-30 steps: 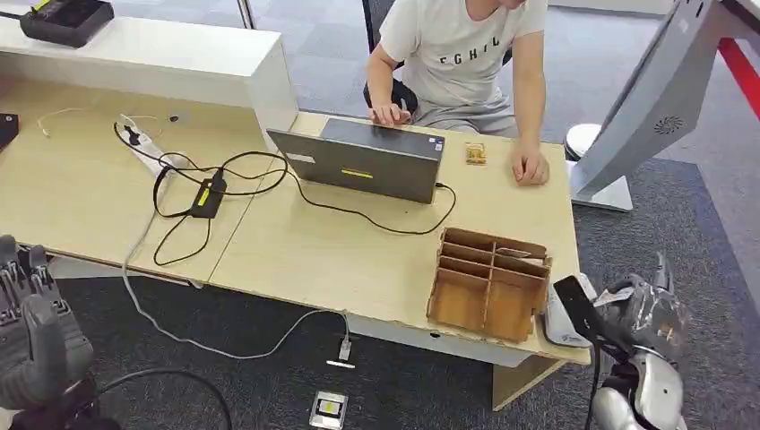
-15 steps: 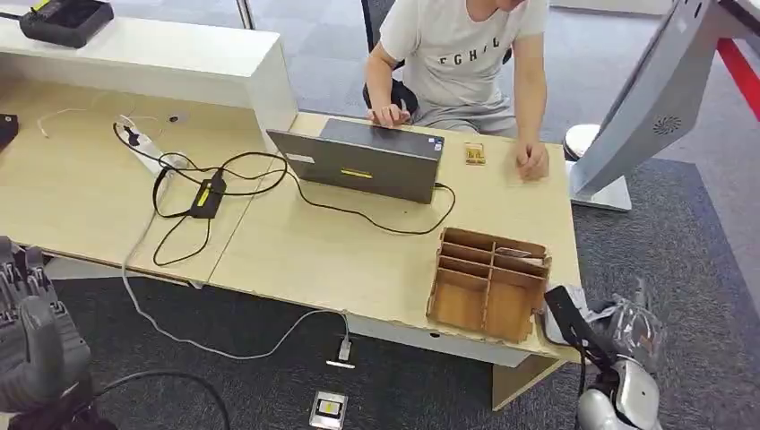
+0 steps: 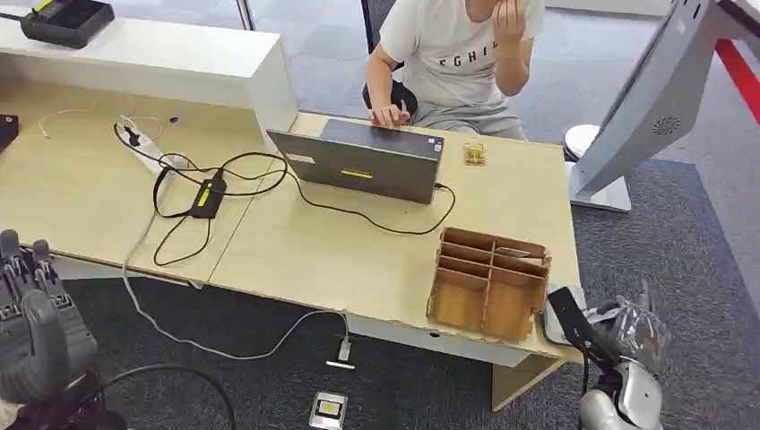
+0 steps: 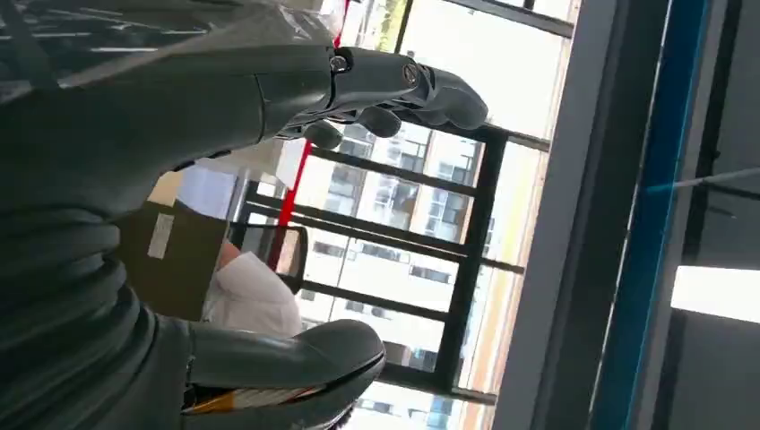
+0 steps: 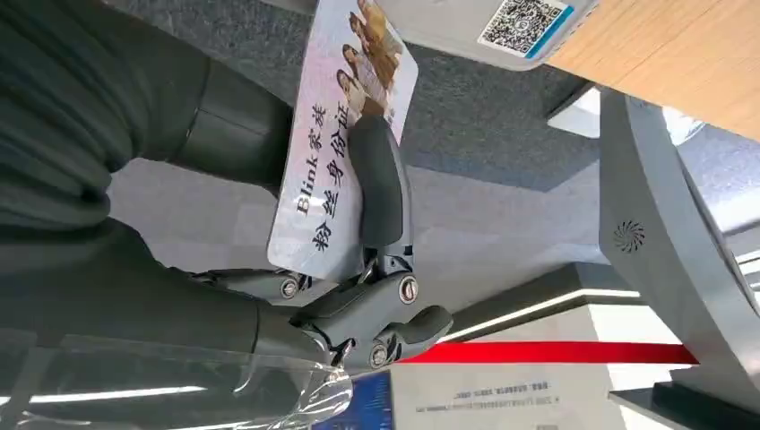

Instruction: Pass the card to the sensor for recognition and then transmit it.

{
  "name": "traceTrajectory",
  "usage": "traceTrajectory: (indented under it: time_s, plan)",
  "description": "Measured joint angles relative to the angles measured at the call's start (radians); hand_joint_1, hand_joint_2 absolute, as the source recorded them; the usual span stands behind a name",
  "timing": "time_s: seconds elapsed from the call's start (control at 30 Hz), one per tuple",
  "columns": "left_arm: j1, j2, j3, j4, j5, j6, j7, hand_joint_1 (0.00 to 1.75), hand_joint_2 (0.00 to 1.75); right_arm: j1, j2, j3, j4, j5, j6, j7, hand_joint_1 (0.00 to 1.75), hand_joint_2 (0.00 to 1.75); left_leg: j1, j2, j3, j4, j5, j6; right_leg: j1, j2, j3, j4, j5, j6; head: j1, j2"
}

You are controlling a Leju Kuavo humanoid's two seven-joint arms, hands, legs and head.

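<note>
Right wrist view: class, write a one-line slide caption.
Right hand pinches a printed card just below the desk edge.

The card (image 5: 345, 134) was pale lilac with dark print, the desk (image 3: 296, 242) light wood, the organizer (image 3: 488, 285) brown.

Grey laptop (image 3: 363, 161) open mid-desk. Behind it, seated person (image 3: 462, 55); just right, small yellow item (image 3: 475, 154); left, black adapter (image 3: 208, 196) amid looping cables; nearer front-right, wooden compartment box (image 3: 488, 283).
</note>
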Motion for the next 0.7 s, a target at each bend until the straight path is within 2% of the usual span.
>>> traceTrajectory:
  time_s: [0.17,0.3,0.5,0.7]
  plan:
    - [-0.026,0.003,-0.009,0.009,0.026,-0.005,0.000,0.00,1.75,-0.005,-0.017,0.001,-0.023,0.050,0.012,0.031,1.75,1.75,0.000,0.000,-0.001,0.000,0.000,0.000,0.000,0.000,0.000,0.000,0.000,0.000,0.000,0.000]
    - [-0.051,0.003,-0.016,0.022,0.048,-0.014,0.000,0.00,1.75,-0.029,-0.042,0.001,-0.098,0.115,0.058,0.056,1.75,1.75,-0.001,0.000,-0.001,0.000,0.000,0.001,-0.001,0.000,0.000,0.000,0.001,0.001,0.000,0.000]
    - [-0.104,0.003,-0.037,0.059,0.074,-0.024,0.000,0.00,1.75,-0.155,-0.058,0.016,-0.232,0.309,0.239,0.055,1.75,1.75,-0.001,0.001,-0.002,0.000,0.002,0.000,-0.001,0.000,-0.001,0.001,0.002,0.000,0.000,0.000]
    - [-0.123,0.002,-0.049,0.088,0.065,-0.028,0.000,0.00,1.75,-0.294,-0.027,0.067,-0.298,0.414,0.315,0.044,1.75,1.75,-0.001,0.000,-0.002,0.000,0.002,0.000,-0.001,0.000,-0.001,0.002,0.002,0.000,0.000,0.000]
